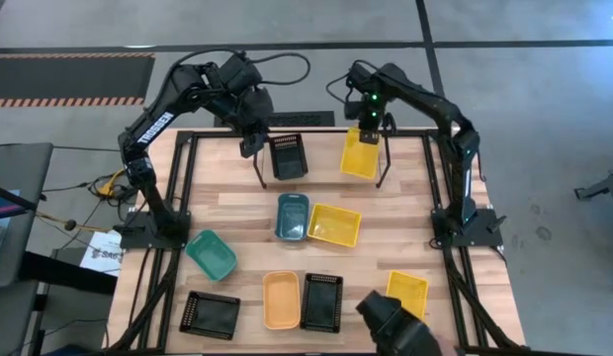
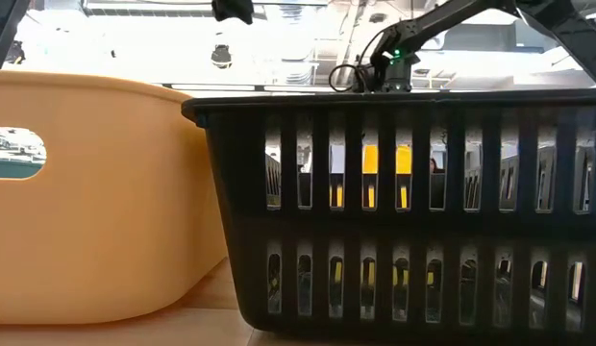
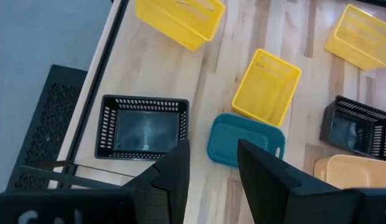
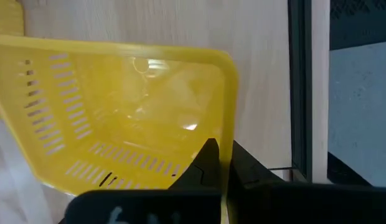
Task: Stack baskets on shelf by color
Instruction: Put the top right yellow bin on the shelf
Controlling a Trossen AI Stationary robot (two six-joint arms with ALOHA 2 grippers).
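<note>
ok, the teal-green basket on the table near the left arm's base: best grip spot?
Take the teal-green basket by its rim wall, coming straight down: it sits open side up, apart from its neighbours. One finger inside, one outside, as the right gripper pinches the yellow basket.

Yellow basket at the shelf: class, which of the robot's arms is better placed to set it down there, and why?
Right. The right gripper is shut on the yellow basket's rim, holding it over the shelf. The left gripper is open and empty, above the black basket.
</note>
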